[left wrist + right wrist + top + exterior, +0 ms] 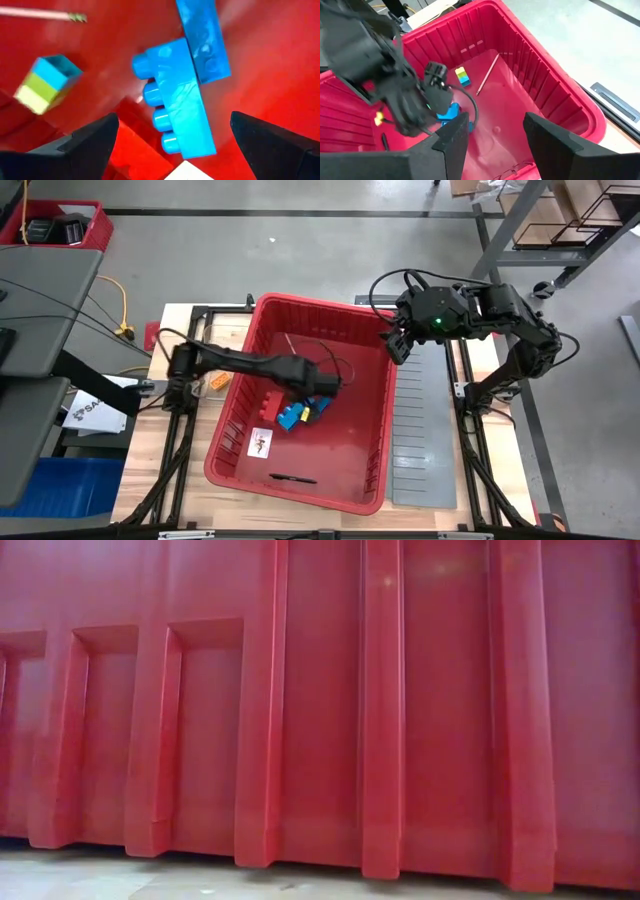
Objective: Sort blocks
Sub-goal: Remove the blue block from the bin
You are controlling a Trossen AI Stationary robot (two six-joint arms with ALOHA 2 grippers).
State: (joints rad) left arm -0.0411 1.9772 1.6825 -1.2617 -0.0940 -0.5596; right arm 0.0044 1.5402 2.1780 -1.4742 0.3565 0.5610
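One red bin [360, 470] is holding about four blocks [291, 417], one pink stick [487, 75] and one black pen [292, 478].

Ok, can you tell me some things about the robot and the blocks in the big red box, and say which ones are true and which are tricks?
1. The left gripper is down inside the red bin. True.
2. The left gripper's fingers are squeezed shut on a yellow block. False: they stand open, with a blue block between them, not gripped.
3. The right gripper hangs over the bin's rim. True.
4. The bin is green. False: it is red.
5. A pencil lies in the bin. True.
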